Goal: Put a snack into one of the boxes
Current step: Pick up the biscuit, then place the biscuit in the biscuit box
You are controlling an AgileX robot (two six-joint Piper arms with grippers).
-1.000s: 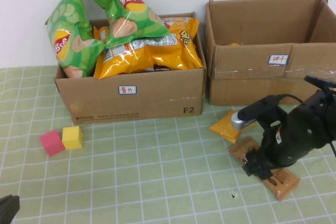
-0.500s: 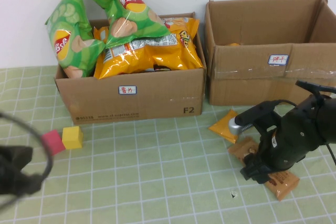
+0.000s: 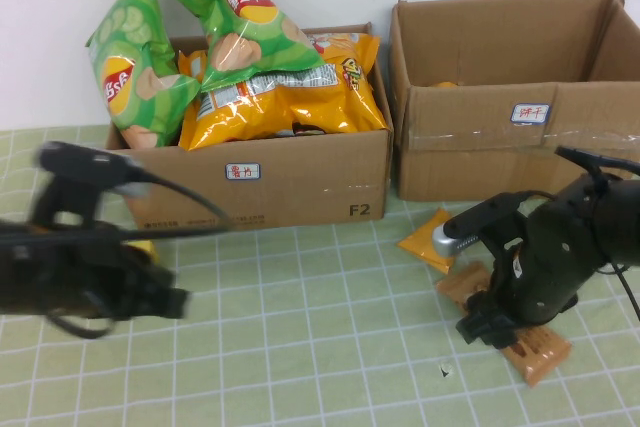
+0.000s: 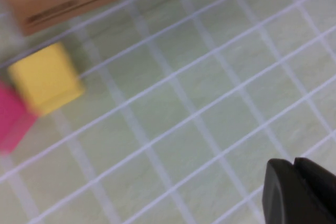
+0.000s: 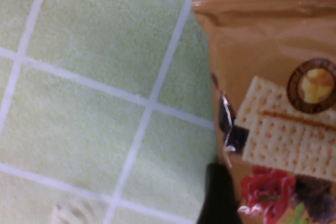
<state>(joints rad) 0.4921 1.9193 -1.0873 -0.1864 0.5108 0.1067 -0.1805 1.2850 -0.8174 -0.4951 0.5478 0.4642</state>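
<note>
High view: the right gripper (image 3: 487, 329) is hovering over the cracker packet (image 3: 536, 351) near the table's right front corner; finger state cannot be told. The left gripper (image 3: 165, 299), also indeterminate, is crossing the left edge. Risk: an off-centre grasp sliding the packet away.

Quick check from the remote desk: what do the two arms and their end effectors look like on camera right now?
Both arms are matte black with thin black cables looping off them. The right arm carries a silver-grey cylindrical piece near its wrist, above its black end effector. The left end effector is also black, with blocky, square-edged fingers.
</note>
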